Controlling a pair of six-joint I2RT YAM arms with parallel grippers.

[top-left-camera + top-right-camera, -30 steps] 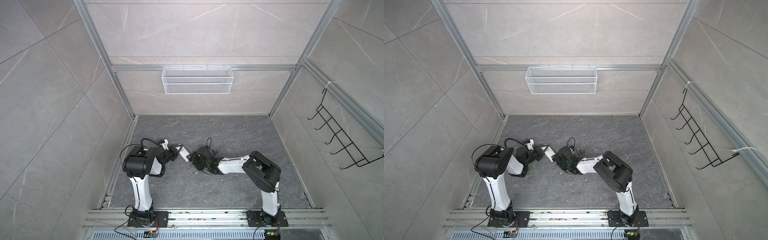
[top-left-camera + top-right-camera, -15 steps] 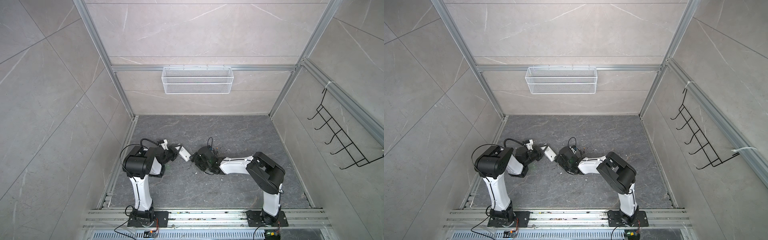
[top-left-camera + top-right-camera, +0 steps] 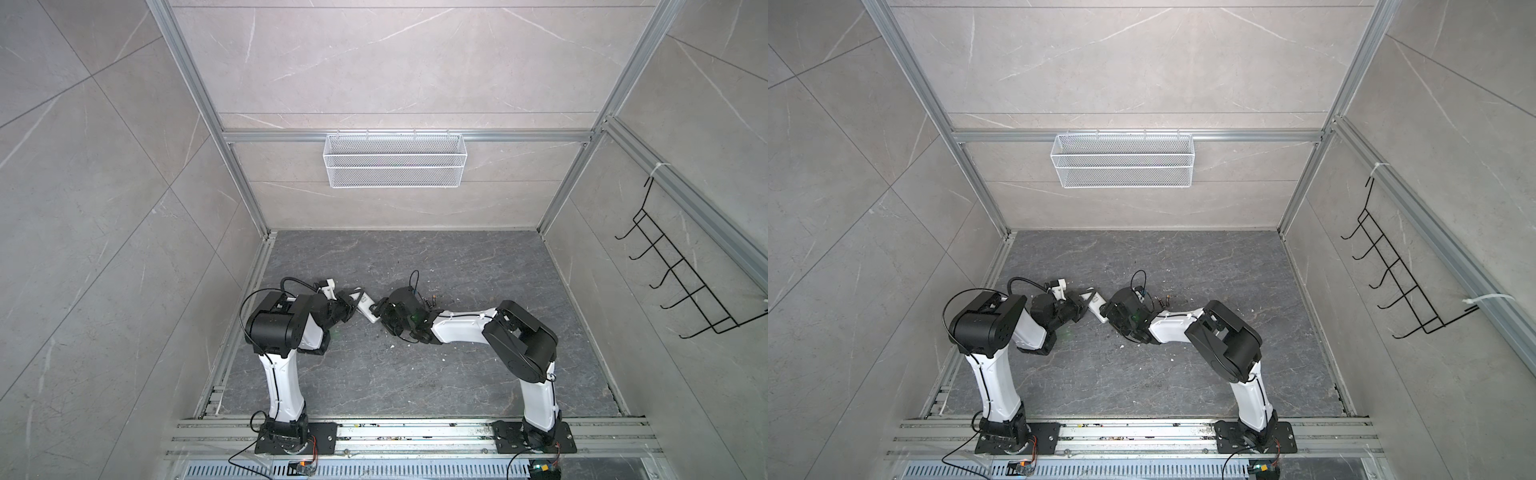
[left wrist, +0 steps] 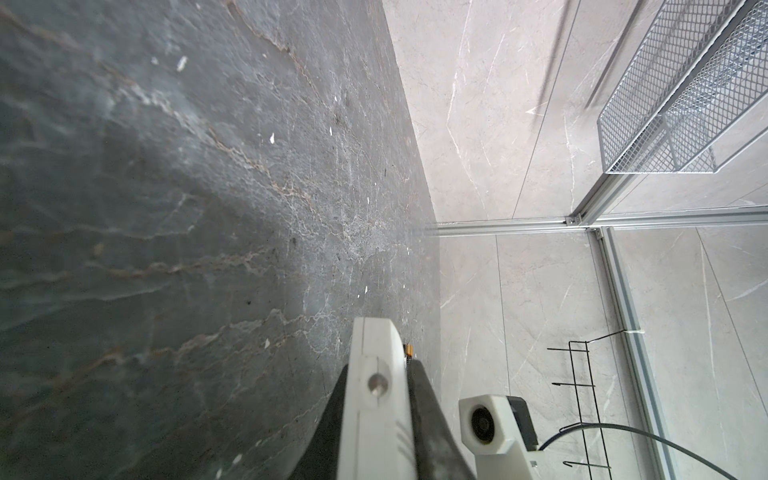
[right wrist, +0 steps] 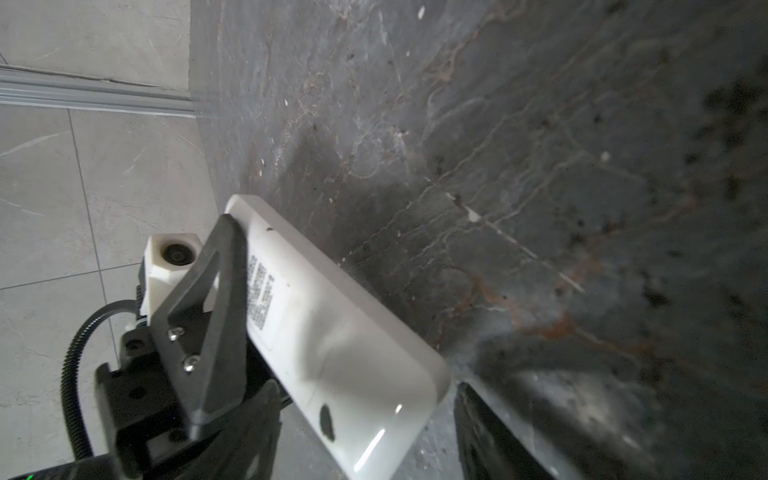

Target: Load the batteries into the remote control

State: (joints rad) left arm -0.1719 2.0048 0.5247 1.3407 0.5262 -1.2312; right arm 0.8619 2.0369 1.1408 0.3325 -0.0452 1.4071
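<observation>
Plainly, little of the loading is done: the two batteries (image 3: pixel 432 298) lie loose on the bench (image 3: pixel 415 374) just behind the right wrist, outside the remote. The remote control (image 5: pixel 332 332) is held off the surface between the arms, the left hand (image 3: pixel 348 306) clenched on its sides, its white labelled back towards the right wrist camera. No open compartment shows there. The right hand (image 3: pixel 380 313) sits at the remote's free end with its jaws apart. A gap shows beside each of the two fingers (image 5: pixel 490 432) in view, so it seems to grasp nothing. Opening the back, fetching each battery and seating it all appear left to do. The bench is dark grey veined stone strewn with white specks. Pale marbled tile walls in aluminium framing carry a white wire basket (image 3: pixel 395 166) and a black hook rack (image 3: pixel 681 282).
</observation>
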